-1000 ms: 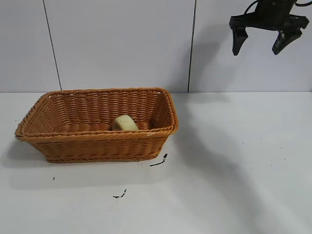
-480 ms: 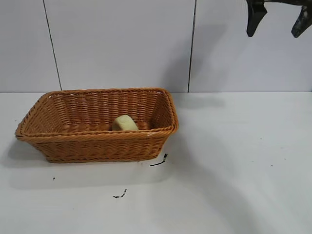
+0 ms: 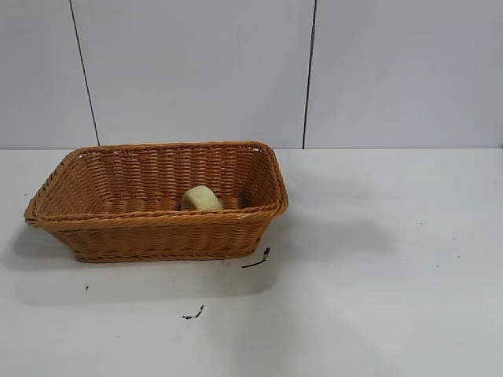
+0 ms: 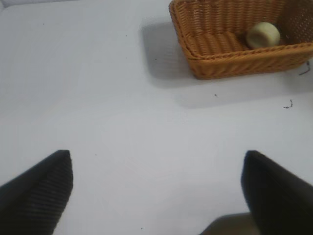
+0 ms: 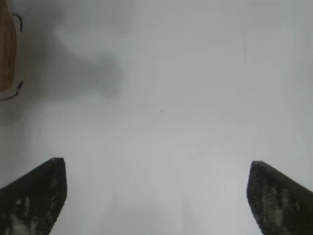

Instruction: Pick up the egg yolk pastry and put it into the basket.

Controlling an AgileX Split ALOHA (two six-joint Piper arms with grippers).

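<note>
Gaping wide, empty: right pincer (image 5: 156,196) | left pincer (image 4: 156,188) likewise | egg yolk pastry (image 3: 201,198) in basket (image 3: 157,222)

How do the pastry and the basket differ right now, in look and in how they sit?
The pastry is small, pale yellow, smooth and domed; the basket is far larger, orange-brown, woven and rectangular with flaring sides. The pastry lies inside the basket, toward its right end; the basket sits on the table. The pastry is solid; the basket is open-topped. Neither is touched by an end effector.
</note>
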